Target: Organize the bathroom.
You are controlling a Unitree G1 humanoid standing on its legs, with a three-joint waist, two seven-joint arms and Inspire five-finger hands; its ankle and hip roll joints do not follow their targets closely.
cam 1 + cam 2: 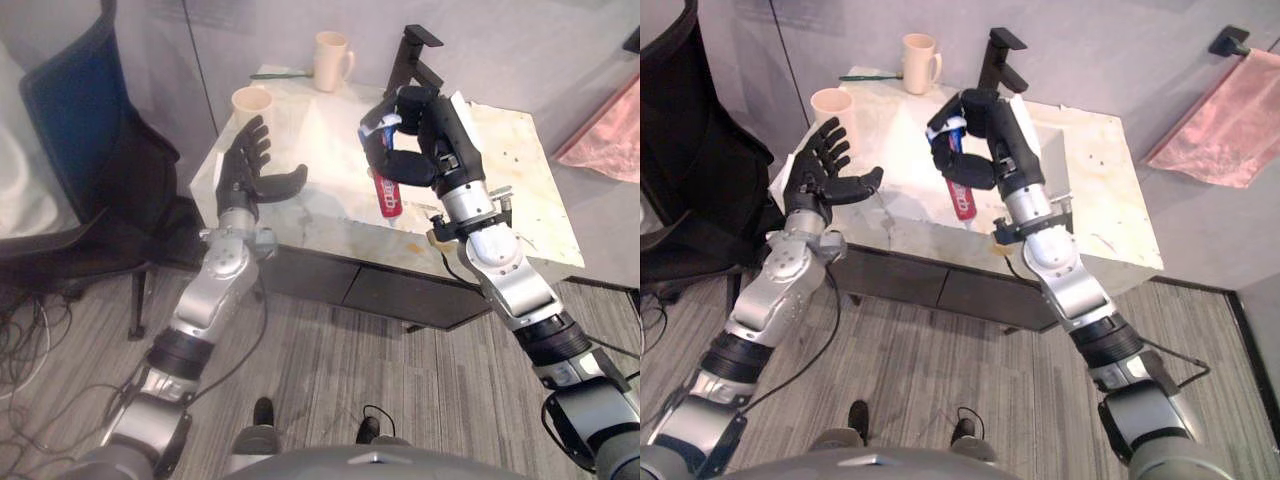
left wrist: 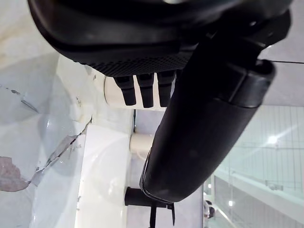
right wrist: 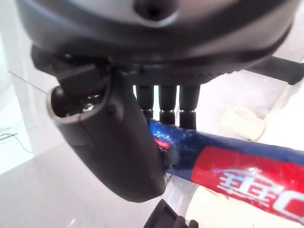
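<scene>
Right hand (image 1: pixel 425 135) is clamped round the red-and-blue toothpaste tube (image 1: pixel 388 193); keep it upright, aim for the near cream cup (image 1: pixel 252 103), left hand (image 1: pixel 252 170) open

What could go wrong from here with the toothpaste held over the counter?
The right hand holds the toothpaste tube near one end, so the long hanging part may swing or slip. The open left hand hovers close beside the near cup and could knock it off the counter edge.
</scene>
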